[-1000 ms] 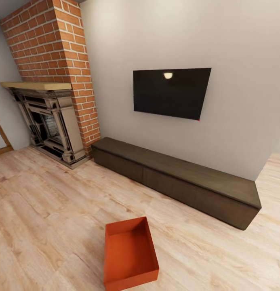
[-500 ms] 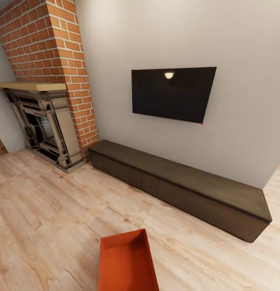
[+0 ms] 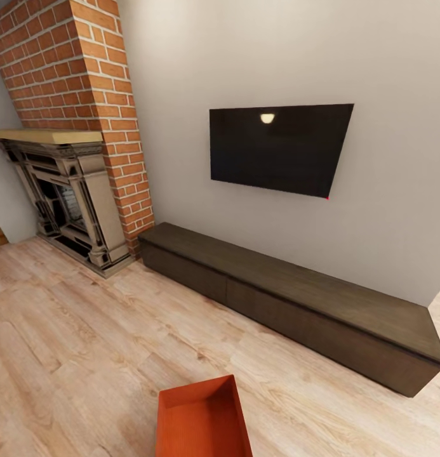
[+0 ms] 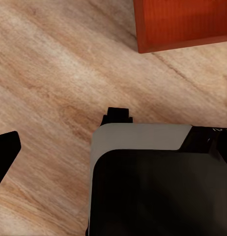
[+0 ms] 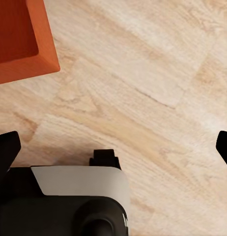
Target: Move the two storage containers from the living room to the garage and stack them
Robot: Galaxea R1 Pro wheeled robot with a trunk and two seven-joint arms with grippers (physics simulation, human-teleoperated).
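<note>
- The robot is in the living room, near 1 red-orange box [image 3: 202, 420] that sits on the wood floor [image 3: 73, 330] right in front of it.
- The box is open on top and looks bare inside.
- The same box shows at the edge of the left wrist view [image 4: 182, 22] and of the right wrist view [image 5: 22, 37].
- This looks like the first step: getting close so the box can be picked up.
- Next, I think the arms must reach down, 1 on each side of the box.
- In the right wrist view 2 dark finger tips [image 5: 5, 150] stand far apart, so the right fingers are open and hold nothing.
- I cannot tell if the left fingers are open or closed.
- Behind the box are a long dark cabinet [image 3: 296, 304], a TV [image 3: 277, 149] on the wall and a brick fireplace [image 3: 73, 190].
</note>
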